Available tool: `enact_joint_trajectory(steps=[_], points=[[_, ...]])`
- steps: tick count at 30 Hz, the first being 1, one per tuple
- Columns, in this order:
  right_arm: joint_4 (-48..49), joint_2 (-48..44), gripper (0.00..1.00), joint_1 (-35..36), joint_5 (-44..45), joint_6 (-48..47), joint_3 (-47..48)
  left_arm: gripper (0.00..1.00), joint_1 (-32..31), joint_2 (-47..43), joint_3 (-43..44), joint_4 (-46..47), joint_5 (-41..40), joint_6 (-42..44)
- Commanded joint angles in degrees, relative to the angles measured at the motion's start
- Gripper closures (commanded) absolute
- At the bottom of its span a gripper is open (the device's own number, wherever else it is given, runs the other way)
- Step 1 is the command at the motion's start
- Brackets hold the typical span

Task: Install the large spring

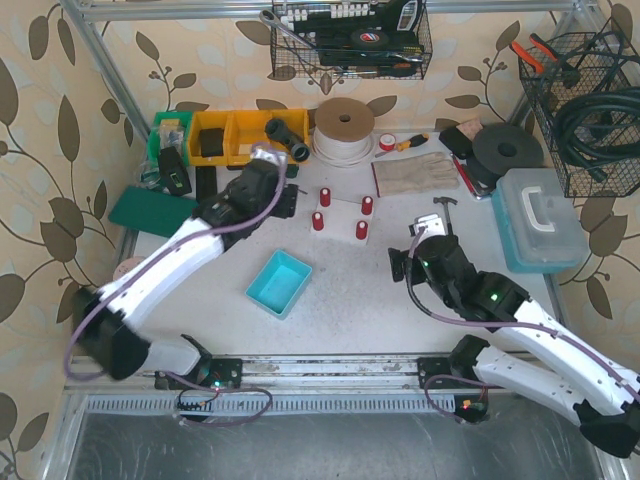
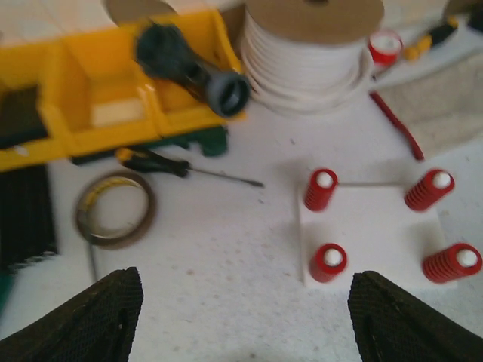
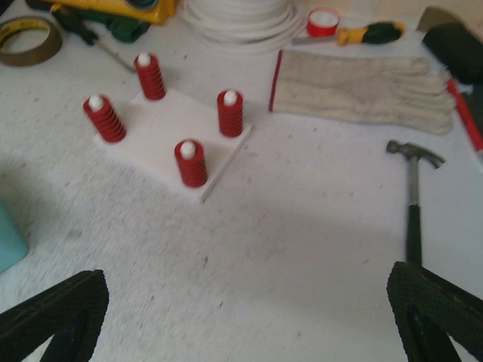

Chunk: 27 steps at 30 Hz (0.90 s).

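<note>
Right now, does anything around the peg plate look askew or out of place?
Nothing on the plate: all four red springs sit on their pegs. The one oddity is a black tube lying across the rim of the yellow bins, not inside one.

Red springs on white plate mid-frame, teal tray lower centre, yellow bins upper left, brown-leaf beige wall.

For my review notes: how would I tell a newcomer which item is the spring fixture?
Find the big spool of white cord at the back. Just in front of it lies a flat white board; it alone carries four red springs, one on each corner peg.
</note>
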Motion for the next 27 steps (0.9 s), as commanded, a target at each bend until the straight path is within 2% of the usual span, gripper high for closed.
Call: enact_joint_trajectory(steps=[1,4,5,10,15,18,21,23,25,27], points=[[10.86,0.6,0.01,-0.32,8.0,-5.21,-1.73,0.22,1.54,-12.39,-12.27,15.86,-10.82,10.7],[21.36,2.79,0.01,-1.21,12.08,-11.84,-6.3,0.22,3.01,-18.87,-22.88,24.92,-17.03,19.6],[23.95,4.37,0.01,-2.23,14.22,-13.05,-7.69,0.21,5.06,-20.06,-25.19,25.91,-17.33,20.21],[31.85,12.25,0.01,-12.87,14.8,-14.01,-11.78,0.21,18.48,-24.5,-34.35,27.61,-11.87,15.22],[45.63,14.36,0.05,-25.46,6.2,-13.91,-17.97,0.2,27.88,-22.17,-39.84,30.26,-7.03,14.09],[49.88,16.57,0.05,-30.59,0.67,-15.98,-18.46,0.2,29.43,-21.03,-43.78,33.52,-6.36,12.62],[49.87,20.49,0.05,-32.01,-2.54,-20.61,-16.96,0.19,30.26,-20.88,-49.33,40.43,-1.7,14.26],[47.81,22.84,0.02,-32.16,-0.57,-22.4,-16.74,0.19,30.32,-20.3,-51.72,42.57,-4.67,14.33],[51.59,23.47,0.01,-33.04,-0.16,-21.93,-19.88,0.19,30.98,-20.24,-54.82,47.2,-6.25,14.86],[58.15,23.05,0.02,-34.88,-3.47,-20.85,-23.4,0.19,32.61,-20.96,-58.4,54.24,-3.5,16.04]])
